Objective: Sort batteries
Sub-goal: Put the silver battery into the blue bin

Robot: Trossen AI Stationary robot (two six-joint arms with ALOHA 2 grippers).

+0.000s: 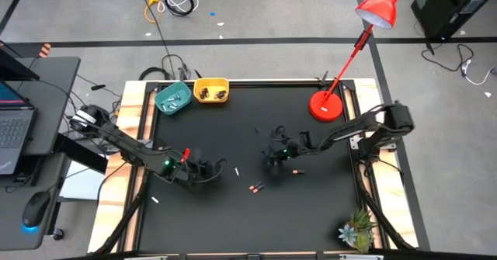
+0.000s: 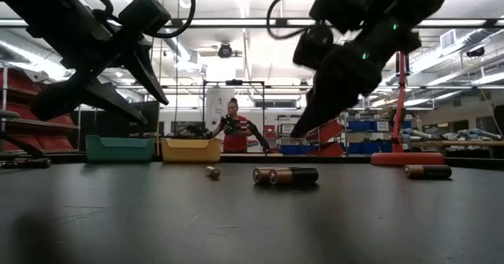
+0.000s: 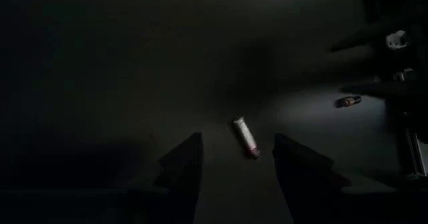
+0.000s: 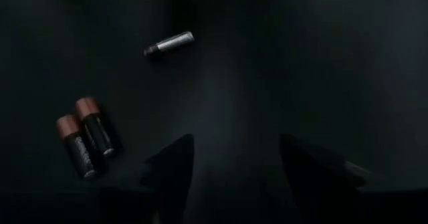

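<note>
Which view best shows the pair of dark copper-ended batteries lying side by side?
The right wrist view: the pair of dark copper-ended batteries shows close and unobstructed. The low view shows it side-on, the high view tiny; the left wrist view misses it.

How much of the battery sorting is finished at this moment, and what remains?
Done: the teal bowl and the yellow bowl already contain some small items. In hand: nothing; the left pincer stands open over a whitish battery, and the right pincer is open and empty. Left: the pair of dark copper-ended batteries, another silvery one and others on the black table.
</note>
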